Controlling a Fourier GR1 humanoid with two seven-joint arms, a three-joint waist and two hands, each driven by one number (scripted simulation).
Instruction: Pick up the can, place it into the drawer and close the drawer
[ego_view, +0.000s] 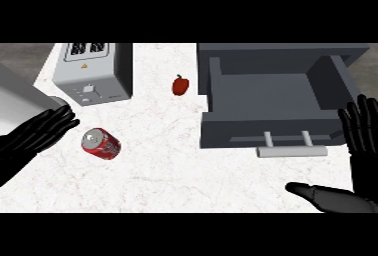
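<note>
A red can with a silver top stands upright on the white marbled counter, left of centre. My left hand is just left of it, fingers straight and open, apart from the can. The dark grey drawer stands pulled open at the upper right, its inside bare, with a silver handle on its front. At the right edge my right hand is open, fingers pointing up beside the drawer's front corner, thumb stretched to the left.
A silver toaster stands at the upper left. A small red pepper lies between the toaster and the drawer. A pale grey object fills the left edge. Bare counter lies below the can and drawer.
</note>
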